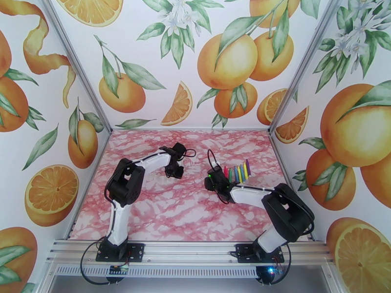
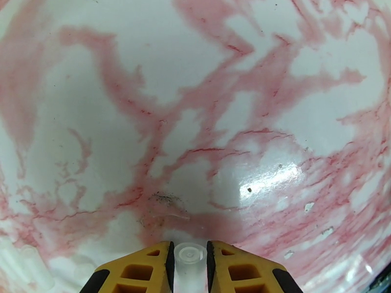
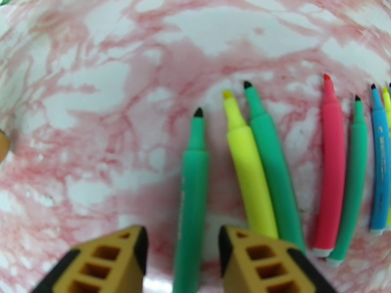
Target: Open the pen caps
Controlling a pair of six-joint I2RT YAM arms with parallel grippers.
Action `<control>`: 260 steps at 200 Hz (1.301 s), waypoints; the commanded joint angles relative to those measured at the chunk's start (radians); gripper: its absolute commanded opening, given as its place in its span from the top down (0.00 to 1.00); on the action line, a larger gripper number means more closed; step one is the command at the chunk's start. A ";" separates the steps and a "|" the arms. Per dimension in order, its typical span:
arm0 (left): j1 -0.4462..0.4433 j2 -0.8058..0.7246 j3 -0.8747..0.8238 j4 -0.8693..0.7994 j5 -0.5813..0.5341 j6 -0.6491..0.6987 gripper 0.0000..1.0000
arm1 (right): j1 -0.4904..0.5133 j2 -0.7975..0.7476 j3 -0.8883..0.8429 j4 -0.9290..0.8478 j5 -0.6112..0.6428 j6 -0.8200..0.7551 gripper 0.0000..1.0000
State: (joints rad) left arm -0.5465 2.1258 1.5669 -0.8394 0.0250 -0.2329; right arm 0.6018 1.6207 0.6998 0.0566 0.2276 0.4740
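A small clear pen cap point(image 2: 189, 254) stands end-on between the orange fingers of my left gripper point(image 2: 190, 244), which is shut on it just above the marble table; in the top view that gripper point(image 1: 173, 173) hangs over the table's middle. My right gripper point(image 3: 182, 235) is open, its fingers straddling the barrel of a green pen point(image 3: 194, 181) without touching it. Beside that pen lie a yellow pen point(image 3: 247, 172), another green pen point(image 3: 273, 177), a red pen point(image 3: 332, 167), a third green one point(image 3: 353, 181) and a blue pen point(image 3: 380, 162), all with bare tips. The row of pens point(image 1: 237, 173) lies just beyond the right gripper point(image 1: 215, 184).
The pink marble tabletop point(image 1: 161, 211) is walled by orange-print panels on three sides. Faint clear shapes, maybe loose caps point(image 2: 29, 262), lie at the lower left of the left wrist view. Open surface spreads in front of and left of the left arm.
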 commanded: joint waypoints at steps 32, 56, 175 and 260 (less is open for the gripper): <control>-0.005 -0.038 0.018 0.021 -0.025 0.017 0.69 | -0.004 -0.054 -0.008 0.040 -0.019 -0.035 0.52; -0.005 -0.075 -0.002 0.063 -0.028 0.030 0.66 | -0.004 -0.082 -0.019 0.053 -0.018 -0.047 0.50; -0.006 -0.387 -0.253 0.349 -0.222 0.100 0.30 | -0.004 -0.235 -0.052 0.081 0.007 -0.156 0.33; 0.033 -0.748 -0.571 0.572 -0.340 0.127 0.00 | -0.019 -0.412 -0.092 0.088 0.164 -0.343 0.01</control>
State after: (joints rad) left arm -0.5407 1.4876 1.0824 -0.3954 -0.2779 -0.1215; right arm 0.6003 1.2579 0.6392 0.1108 0.3058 0.2363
